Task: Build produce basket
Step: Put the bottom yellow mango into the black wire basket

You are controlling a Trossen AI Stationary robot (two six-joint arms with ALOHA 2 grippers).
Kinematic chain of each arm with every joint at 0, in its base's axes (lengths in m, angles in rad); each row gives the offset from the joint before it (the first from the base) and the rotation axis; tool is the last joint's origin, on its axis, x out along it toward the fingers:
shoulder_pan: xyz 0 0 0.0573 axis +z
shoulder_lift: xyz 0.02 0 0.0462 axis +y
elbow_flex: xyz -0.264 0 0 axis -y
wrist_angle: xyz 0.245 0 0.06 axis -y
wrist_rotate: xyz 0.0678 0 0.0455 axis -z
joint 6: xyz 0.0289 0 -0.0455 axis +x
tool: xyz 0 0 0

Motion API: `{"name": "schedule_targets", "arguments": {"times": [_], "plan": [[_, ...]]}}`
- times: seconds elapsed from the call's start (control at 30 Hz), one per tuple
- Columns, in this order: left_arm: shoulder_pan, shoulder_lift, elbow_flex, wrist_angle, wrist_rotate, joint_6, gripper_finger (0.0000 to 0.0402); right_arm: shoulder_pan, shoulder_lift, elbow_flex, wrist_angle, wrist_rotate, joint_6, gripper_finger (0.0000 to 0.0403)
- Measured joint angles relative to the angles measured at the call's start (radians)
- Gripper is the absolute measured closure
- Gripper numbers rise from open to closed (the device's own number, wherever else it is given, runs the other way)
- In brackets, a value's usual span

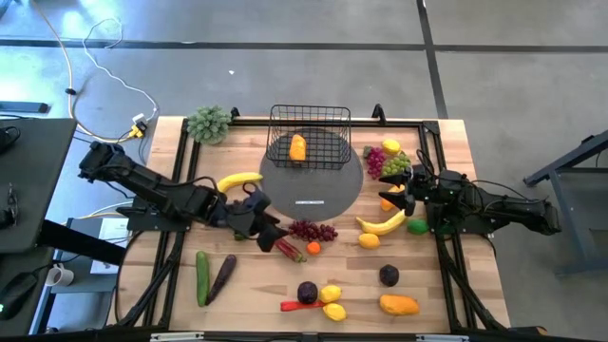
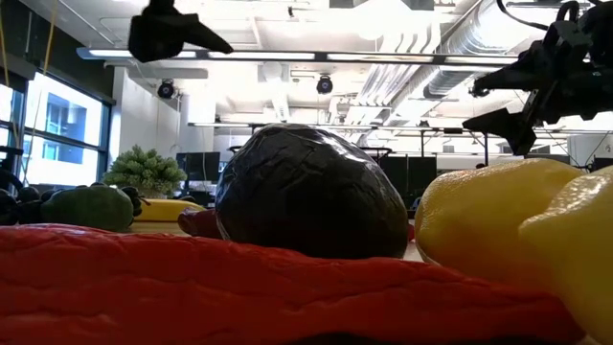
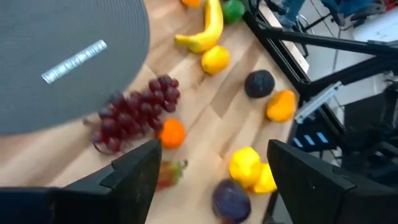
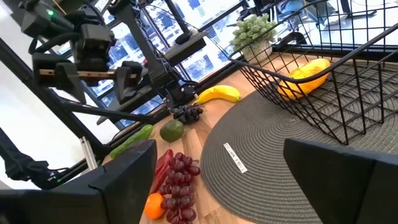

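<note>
Fingers on both arms stood wide with nothing between them. My left gripper (image 1: 271, 228) hovered over the desk (image 1: 247, 294) just off the grey round mat (image 1: 337, 190), close to the dark red grape bunch (image 1: 313, 230) and a small orange (image 1: 313, 248); its wrist view showed the grapes (image 3: 134, 121) and orange (image 3: 171, 132) right ahead of the spread fingers (image 3: 134, 177), and a red pepper between them, so I judged the pepper was the likelier next pick. My right gripper (image 1: 404, 190) hung near the mat's other edge, by a banana (image 1: 382, 224) and a mixed grape cluster (image 1: 388, 163); from its wrist view it faced across the mat toward the basket (image 4: 336, 93).

Wire basket (image 1: 309, 138) sat at the far middle of the desk, partly on the mat, probably so both arms could reach it. Only one orange-yellow piece (image 1: 298, 148) lay inside, so I judged the task was barely started. Rest of the produce was scattered on bare wood: a second banana (image 1: 239, 180), cucumber (image 1: 201, 277), eggplant (image 1: 222, 275), red chilli (image 1: 296, 305), lemons (image 1: 332, 302), plum (image 1: 389, 275), a plum-like dark fruit (image 1: 307, 292). A leafy green bunch (image 1: 209, 123) sat at the far corner, apart from the fruit.

Risk as I saw it: the grapes lay touching the mat edge, and a loose bunch could slip from a pinch.
</note>
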Motion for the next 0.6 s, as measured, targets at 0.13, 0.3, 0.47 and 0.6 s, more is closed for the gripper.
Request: {"name": "schedule_targets", "arguments": {"times": [0.13, 0.3, 0.47, 0.6], "plan": [[-0.026, 0.0, 0.0, 0.0, 0.001, -0.046, 0.0133, 0.0, 0.0, 0.0, 0.0, 0.001, 0.0, 0.0068], [-0.046, 0.0, 0.0, 0.001, 0.008, -0.095, 0.0137, 0.0, 0.0, 0.0, 0.0, 0.004, 0.0, 0.0068], [-0.054, 0.0, 0.0, 0.001, 0.042, -0.111, 0.0138, 0.0, 0.0, 0.0, 0.0, 0.004, 0.044, 0.0068], [-0.054, 0.0, 0.0, 0.001, 0.042, -0.109, 0.0138, 0.0, 0.0, 0.0, 0.0, 0.004, 0.217, 0.0068]]}}
